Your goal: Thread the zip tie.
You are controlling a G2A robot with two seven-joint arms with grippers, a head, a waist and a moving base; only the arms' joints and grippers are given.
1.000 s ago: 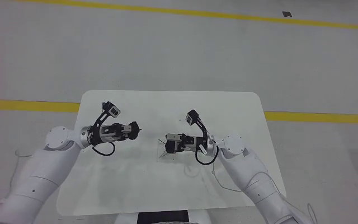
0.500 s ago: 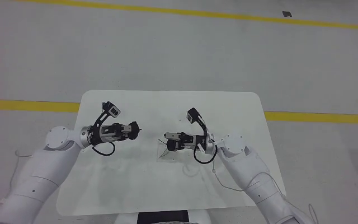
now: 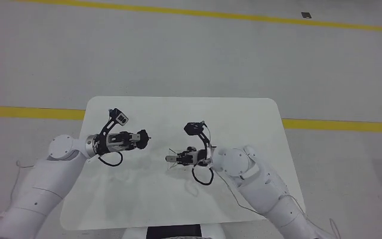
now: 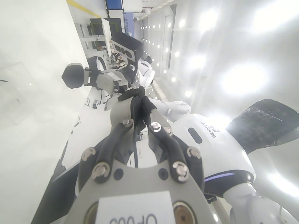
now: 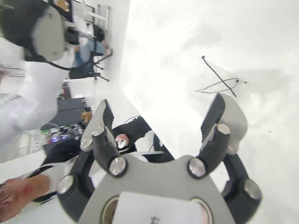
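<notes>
**Zip ties on the table, right claw open beside them**

The loose zip ties (image 5: 219,76) lie on the white table (image 5: 175,24), in front of the right arm. Two can be told apart. One is straight, with its square head at the far end. The other is thinner and bent back on itself into two near-parallel strands that meet at its head. The straight one crosses over the bent one.

They rest at a clear flat sheet or sleeve (image 4: 18,82) that lies on the tabletop. Whether they are inside it or only on top of it cannot be told. The left wrist view shows one short dark piece at its edge.

The right gripper (image 5: 161,101) hangs just beside the pair with its fingers spread wide and nothing between them. One fingertip is close to the near end of the straight tie. Whether it touches is unclear.

The left gripper (image 4: 137,99) is well apart from it, held above the table's left half and pointing toward the right arm. Its fingers are pressed together on a thin black strap (image 4: 135,149), which runs back between them and looks like a third zip tie.

Each wrist plate carries one white label (image 5: 158,208) with dark print that is cut off at the edge.
</notes>
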